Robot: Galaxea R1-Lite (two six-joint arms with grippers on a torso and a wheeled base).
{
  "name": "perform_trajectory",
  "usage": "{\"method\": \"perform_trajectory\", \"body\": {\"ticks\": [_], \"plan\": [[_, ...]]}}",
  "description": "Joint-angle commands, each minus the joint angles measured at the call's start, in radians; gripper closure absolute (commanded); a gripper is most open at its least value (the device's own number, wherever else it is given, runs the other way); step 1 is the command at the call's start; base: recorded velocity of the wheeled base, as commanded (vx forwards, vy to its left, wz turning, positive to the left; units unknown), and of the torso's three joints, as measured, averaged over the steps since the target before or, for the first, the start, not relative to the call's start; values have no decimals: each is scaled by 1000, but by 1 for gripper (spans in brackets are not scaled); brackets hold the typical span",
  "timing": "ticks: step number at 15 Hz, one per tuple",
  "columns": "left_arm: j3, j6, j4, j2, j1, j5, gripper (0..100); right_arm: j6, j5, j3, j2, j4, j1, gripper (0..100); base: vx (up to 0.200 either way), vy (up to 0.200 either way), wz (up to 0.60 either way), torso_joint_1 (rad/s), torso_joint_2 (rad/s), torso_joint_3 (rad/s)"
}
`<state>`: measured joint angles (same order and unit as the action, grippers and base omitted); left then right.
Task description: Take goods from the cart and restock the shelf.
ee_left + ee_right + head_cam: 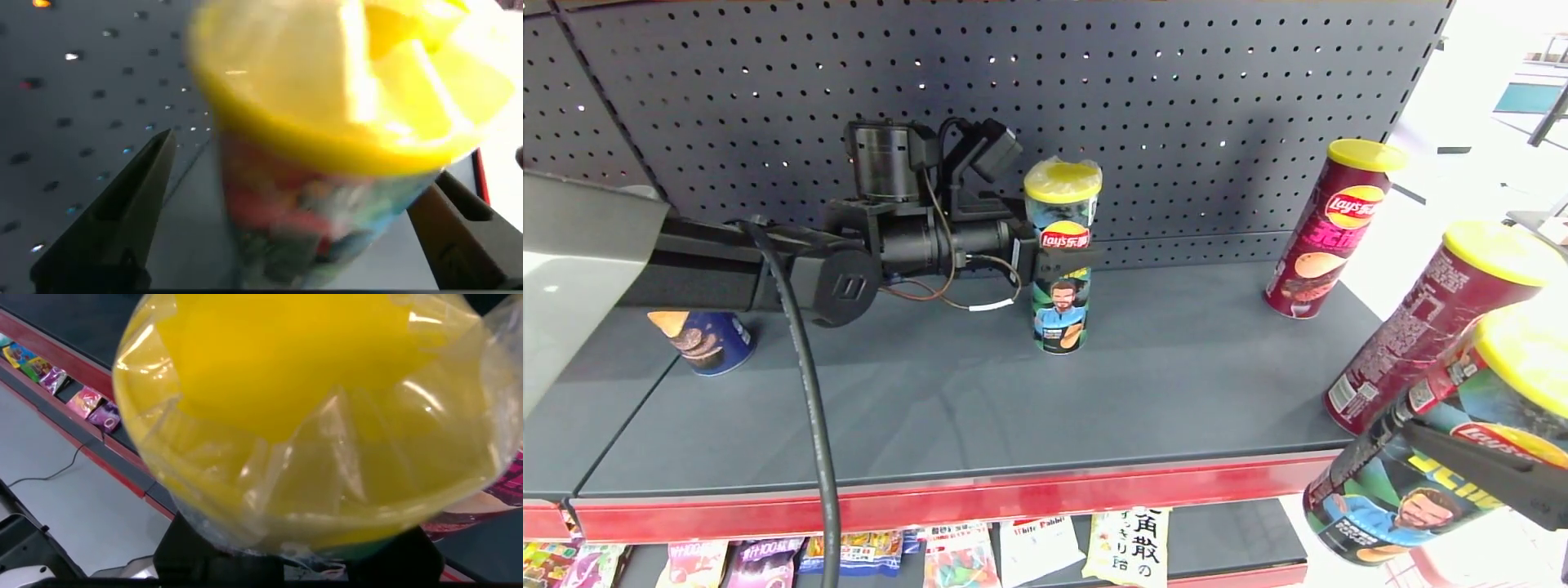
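Straddling an upright teal cardboard crisp tube [1060, 314], yellow-lidded, on the grey metal shelf [931, 408], the left claw [1068, 260] stands apart; the right claw [1462, 457] clamps a matching second tube [1388, 506] off the shelf's right end.

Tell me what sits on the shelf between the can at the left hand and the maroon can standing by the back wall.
Nothing: in the head view the shelf between the teal can and the maroon can is bare.

Yellow-lidded, plastic-wrapped can [319, 400] up close — snack packets [82, 400] far beyond
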<state>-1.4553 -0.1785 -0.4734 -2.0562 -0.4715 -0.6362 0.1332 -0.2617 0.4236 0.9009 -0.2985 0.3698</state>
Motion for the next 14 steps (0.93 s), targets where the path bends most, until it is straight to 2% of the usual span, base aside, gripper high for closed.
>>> {"method": "perform_trajectory", "body": {"ticks": [1, 3, 4, 7, 10, 12, 14], "plan": [[-16, 2, -1, -21, -7, 9, 0, 0, -1, 1, 0, -1, 0, 100, 0, 0, 0, 0, 0, 0], [-31, 4, -1, -36, -13, 12, 0, 0, -1, 0, -2, -1, -2, 100, 0, 0, 0, 0, 0, 0], [-34, 5, 1, -39, -13, 12, 100, 0, -1, 0, -3, -1, -2, 100, 0, 0, 0, 0, 0, 0], [-28, 4, -1, -39, -12, 1, 100, 0, -1, 0, -5, -1, -2, 100, 0, 0, 0, 0, 0, 0], [16, 2, -19, -4, -4, -17, 100, -7, -1, -6, -2, -1, -2, 100, 0, 0, 0, 0, 0, 0], [85, 5, -16, 65, -4, -16, 100, -9, -1, -2, 3, -1, -2, 100, 0, 0, 0, 0, 0, 0], [211, 7, -13, 169, -9, -8, 100, -9, -1, 4, 7, -2, 0, 100, 0, 0, 0, 0, 0, 0]]}}
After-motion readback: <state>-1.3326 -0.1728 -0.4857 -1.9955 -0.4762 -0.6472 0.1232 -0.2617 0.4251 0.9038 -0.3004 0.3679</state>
